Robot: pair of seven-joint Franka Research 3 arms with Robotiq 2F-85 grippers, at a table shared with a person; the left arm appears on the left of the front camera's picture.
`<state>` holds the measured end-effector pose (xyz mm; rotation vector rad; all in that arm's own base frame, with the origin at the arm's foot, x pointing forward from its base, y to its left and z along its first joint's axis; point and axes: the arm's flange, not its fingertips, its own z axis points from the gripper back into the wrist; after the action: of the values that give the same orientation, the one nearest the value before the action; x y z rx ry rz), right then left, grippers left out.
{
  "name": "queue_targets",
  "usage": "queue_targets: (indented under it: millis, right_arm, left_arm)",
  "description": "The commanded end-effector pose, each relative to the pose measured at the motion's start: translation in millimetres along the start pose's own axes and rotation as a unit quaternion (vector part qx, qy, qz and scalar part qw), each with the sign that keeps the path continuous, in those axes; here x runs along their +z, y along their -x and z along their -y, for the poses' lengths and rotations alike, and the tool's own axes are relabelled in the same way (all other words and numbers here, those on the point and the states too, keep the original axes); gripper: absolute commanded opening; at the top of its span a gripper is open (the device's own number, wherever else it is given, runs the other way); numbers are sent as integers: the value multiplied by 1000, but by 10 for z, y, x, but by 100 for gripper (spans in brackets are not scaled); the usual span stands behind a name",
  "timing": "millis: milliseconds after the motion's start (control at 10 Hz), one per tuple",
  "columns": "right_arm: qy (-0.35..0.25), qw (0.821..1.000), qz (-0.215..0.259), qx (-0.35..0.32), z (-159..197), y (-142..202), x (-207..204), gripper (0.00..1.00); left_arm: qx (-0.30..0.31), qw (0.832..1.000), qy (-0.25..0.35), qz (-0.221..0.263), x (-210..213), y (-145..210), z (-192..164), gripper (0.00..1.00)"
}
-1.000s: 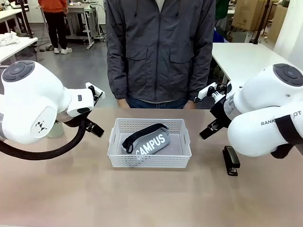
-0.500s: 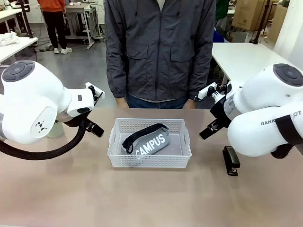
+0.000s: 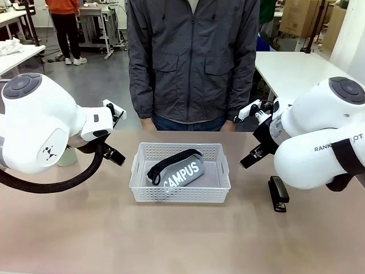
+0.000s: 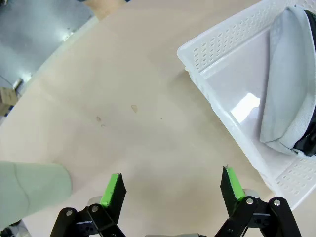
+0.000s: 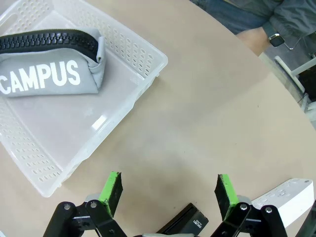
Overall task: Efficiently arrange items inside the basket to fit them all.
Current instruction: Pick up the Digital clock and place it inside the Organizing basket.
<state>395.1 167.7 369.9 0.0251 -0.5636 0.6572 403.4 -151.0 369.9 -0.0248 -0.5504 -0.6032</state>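
Both arms hang over the tan table point(image 3: 182, 240) with nothing held. The left gripper point(image 4: 172, 177) and the right gripper point(image 5: 169, 178) each stand spread wide, green pads bare.

The shallow white plastic basket with lattice sides point(image 3: 181, 194) sits between the two arms. It lies ahead and to one side of each pair of jaws, with its near corner just beyond the left gripper's inner finger. Inside it, the grey "CAMPUS" pouch with black strap point(image 3: 182, 170) lies slantwise across the floor, and that looks like the main hazard. Laid so, it probably leaves only odd corners, and the remaining items may not fit unless it is squared against a wall first.

The black stapler point(image 3: 278, 194) lies on the table right under the right jaws, low between their bases. A small white box-shaped item point(image 5: 284, 196) rests just outside one of those fingers. The pale green plastic cup point(image 4: 29, 190) stands close beside the left jaws, off their other side from the basket.

A spread finger coming down near the basket could catch the perforated wall and shove the light basket. The cup may tip if a finger clips it from the side. Across the table from both grippers stands a person in a dark jacket point(image 3: 193, 63), with both hands point(image 5: 256, 39) at the far edge.
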Motion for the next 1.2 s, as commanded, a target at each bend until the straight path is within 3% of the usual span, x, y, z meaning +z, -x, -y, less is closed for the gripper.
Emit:
queue_targets:
  millis: [0,700,800,900,1100]
  right_arm:
    - [0,1000,0,0,1,-1,2,100]
    - [0,1000,0,0,1,-1,2,100]
    - [0,1000,0,0,0,0,0,100]
    - [-26,999,-19,-15,1,3,33,100]
    - [-112,991,-34,-64,96,113,341,100]
  left_arm:
    - [0,1000,0,0,1,-1,1,100]
    - [0,1000,0,0,0,0,0,100]
    - [-23,1000,20,-3,52,-20,55,100]
    - [-40,996,79,-11,140,-9,91,100]
    - [-16,984,175,0,510,49,35,100]
